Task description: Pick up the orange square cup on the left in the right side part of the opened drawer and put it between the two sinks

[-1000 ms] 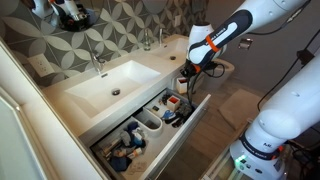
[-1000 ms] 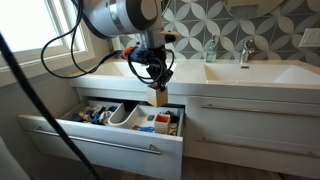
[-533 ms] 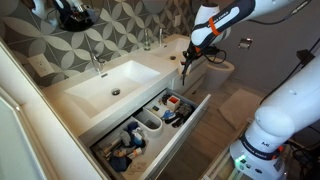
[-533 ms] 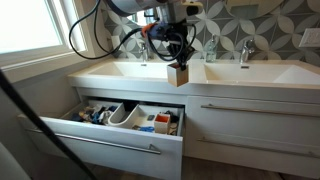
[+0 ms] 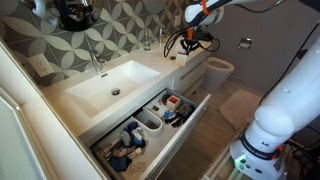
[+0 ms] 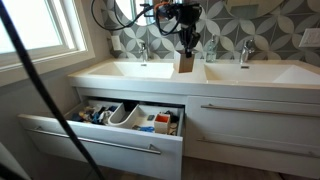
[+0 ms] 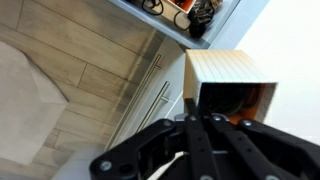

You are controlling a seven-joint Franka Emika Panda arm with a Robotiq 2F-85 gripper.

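Note:
My gripper [image 6: 186, 48] is shut on the orange square cup [image 6: 184, 64], a small pale tan cup with square sides. It holds the cup upright low over the white counter strip between the two sinks [image 6: 140, 70] [image 6: 252, 72]. I cannot tell whether the cup touches the counter. In the wrist view the cup [image 7: 232, 78] shows ribbed pale sides and an orange inside, with my fingers [image 7: 200, 122] on it. In an exterior view my gripper [image 5: 186, 45] hangs over the far end of the counter beyond the near sink [image 5: 108, 85]. The opened drawer [image 6: 100, 150] [image 5: 188, 122] stands pulled out below.
Chrome taps [image 6: 142, 50] [image 6: 245, 50] stand behind the basins, with a soap bottle [image 6: 211, 48] between them. A white oval tub and clutter fill the drawer. A toilet [image 5: 218, 70] stands past the vanity end. A window [image 6: 40, 30] is beside the vanity.
My gripper has risen from just above the open drawer with the cup in it. It has moved back over the counter between the two sinks.

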